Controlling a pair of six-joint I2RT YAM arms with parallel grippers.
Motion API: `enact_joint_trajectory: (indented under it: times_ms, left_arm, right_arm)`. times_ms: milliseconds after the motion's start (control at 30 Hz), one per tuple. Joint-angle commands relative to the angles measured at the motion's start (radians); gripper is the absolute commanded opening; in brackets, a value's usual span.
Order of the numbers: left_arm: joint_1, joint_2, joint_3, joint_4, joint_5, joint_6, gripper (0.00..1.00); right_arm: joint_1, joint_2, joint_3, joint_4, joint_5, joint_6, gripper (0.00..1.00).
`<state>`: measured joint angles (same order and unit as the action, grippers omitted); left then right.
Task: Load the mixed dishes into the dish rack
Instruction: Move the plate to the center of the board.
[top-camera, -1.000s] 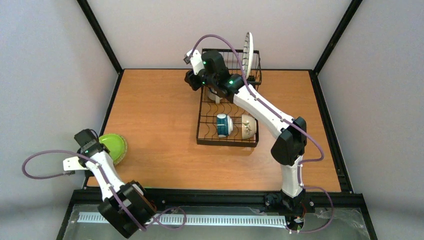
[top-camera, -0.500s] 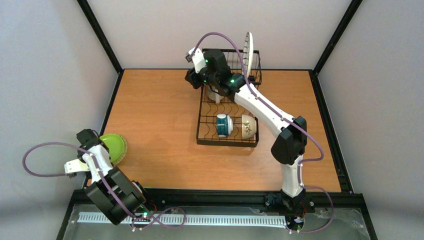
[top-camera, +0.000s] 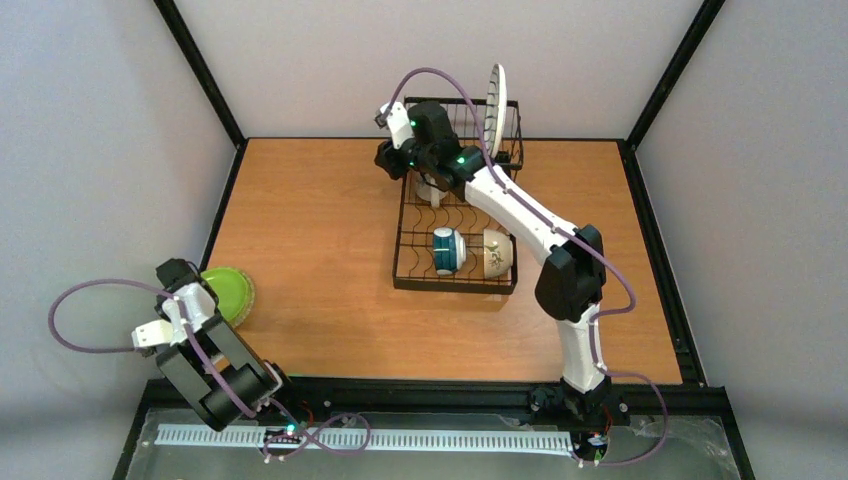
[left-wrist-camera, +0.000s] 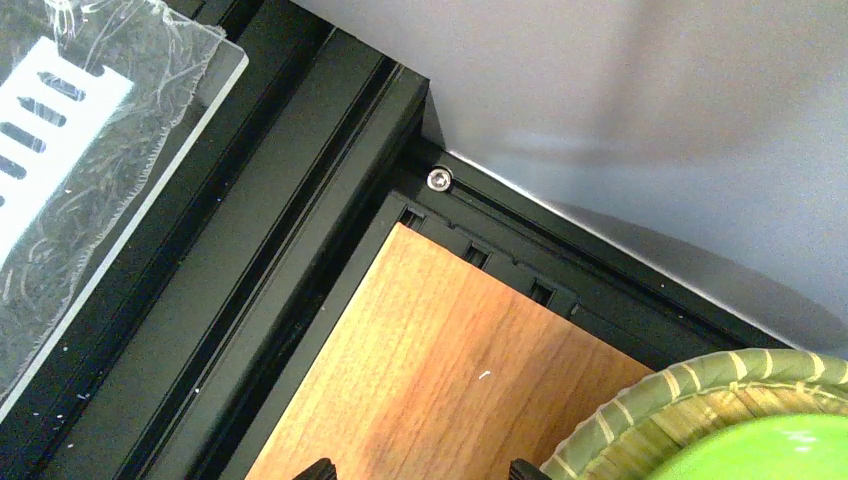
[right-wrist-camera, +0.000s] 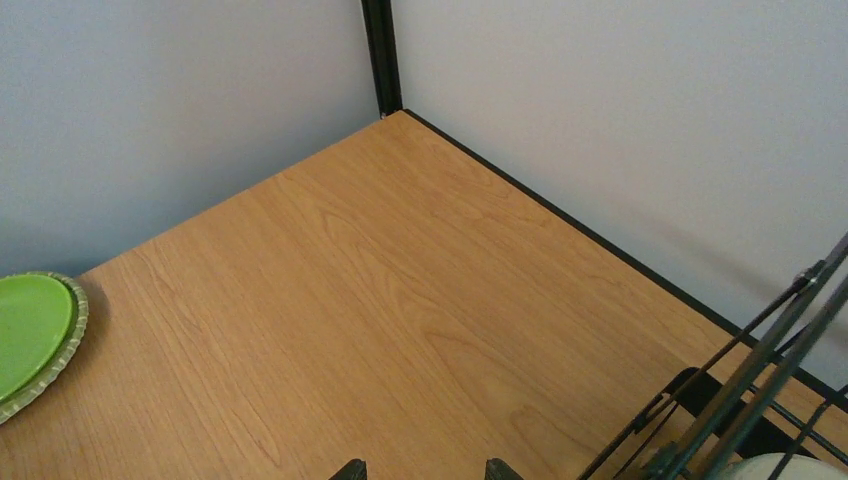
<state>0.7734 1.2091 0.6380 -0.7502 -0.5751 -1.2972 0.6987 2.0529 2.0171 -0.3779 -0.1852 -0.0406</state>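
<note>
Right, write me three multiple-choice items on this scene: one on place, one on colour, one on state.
1. The lime-green plate lies at the table's: A far right corner; B near left corner; C middle.
2. The cup lying in the dish rack is: A teal and white; B red; C black.
3. The striped plate is: A flat; B broken; C standing on edge.
Key: B, it lies at the near edge, far left; A, teal bands show; C, it rises upright from the rack's tall end.
</note>
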Motion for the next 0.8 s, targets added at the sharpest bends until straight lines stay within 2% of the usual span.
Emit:
enact_joint_trajectory:
  times_ms: [0, 300, 567, 767]
  left_arm:
    - [0.004, 0.028, 0.024, 0.039, -0.034, -0.042, 0.98]
    - [0.004, 0.036, -0.013, 0.192, 0.003, 0.028, 0.98]
    - [0.004, 0.128, 0.01, 0.218, 0.024, 0.089, 0.98]
    - [0.004, 0.119, -0.01, 0.26, 0.037, 0.113, 0.98]
  right_arm:
    - [-0.015, 0.03, 0.028, 0.003, -0.029, 0.01, 0.69]
    - [-0.041, 0.065, 0.045, 0.005, -0.042, 0.014, 0.69]
    - [-0.051, 0.08, 0.055, 0.0, -0.042, 0.015, 0.69]
    - [-0.059, 0.079, 0.05, 0.001, -0.043, 0.015, 0.7]
